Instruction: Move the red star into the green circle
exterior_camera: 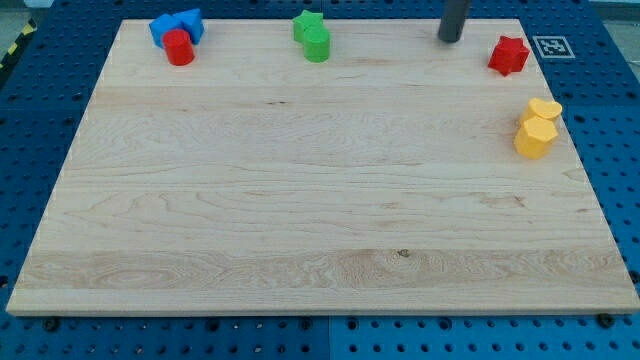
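The red star (pixel 508 55) lies near the board's top right corner. The green circle (pixel 317 45) sits at the view's top centre, touching a green star (pixel 307 25) just above it. My tip (pixel 450 38) rests on the board at the view's top, a short way left of the red star and apart from it, far right of the green circle.
A red cylinder (pixel 179 48) touches two blue blocks (pixel 178 26) at the top left. Two yellow blocks, a heart (pixel 544 109) and a hexagon (pixel 534 137), sit together at the right edge. The wooden board (pixel 320 200) lies on a blue pegboard table.
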